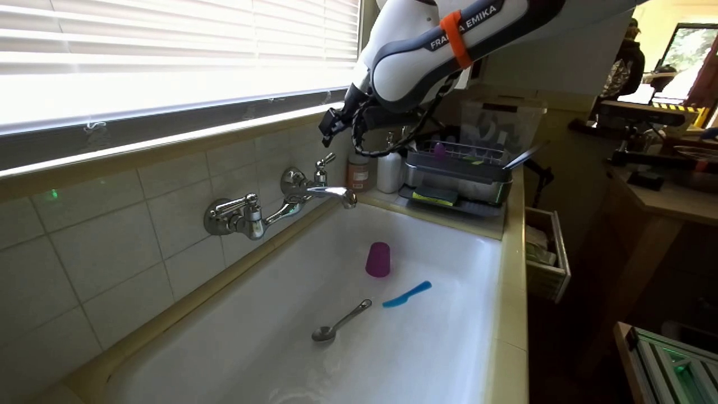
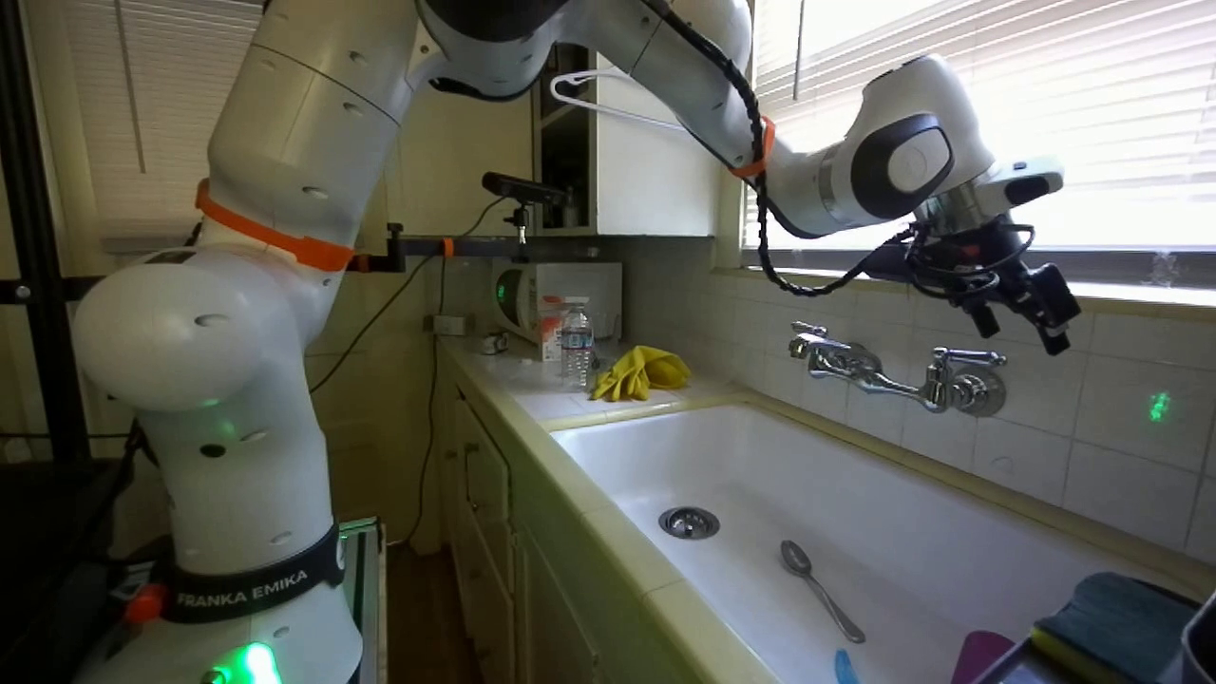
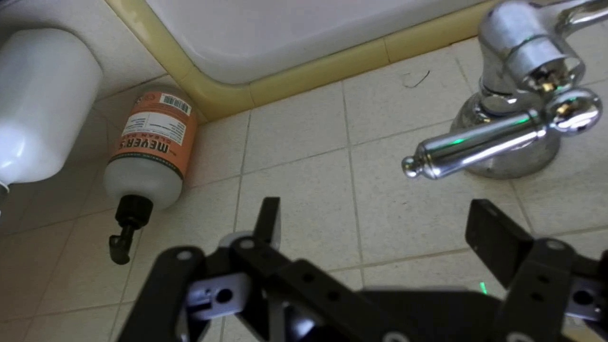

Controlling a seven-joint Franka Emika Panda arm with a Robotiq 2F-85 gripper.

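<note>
My gripper (image 3: 375, 211) stands open with nothing between its fingers; bare wall tiles show through the gap. In an exterior view the gripper (image 1: 332, 128) hangs above the far tap handle (image 1: 325, 161), below the window blinds. Closest in the wrist view is that chrome handle (image 3: 475, 145), apart from the fingers. An orange-labelled soap bottle (image 3: 147, 137) with a black pump stands left of it, beside a white bottle (image 3: 45, 104). Down in the sink lie a metal spoon (image 1: 342, 322), a blue plastic knife (image 1: 408, 294) and a purple cup (image 1: 378, 260).
A dish rack (image 1: 457, 168) with a sponge (image 1: 435, 195) in front stands at the sink's end. The spout (image 1: 331, 192) juts over the basin. Yellow gloves (image 2: 641, 372) and a water bottle (image 2: 577, 344) sit on the opposite counter. A drawer (image 1: 547, 252) hangs open.
</note>
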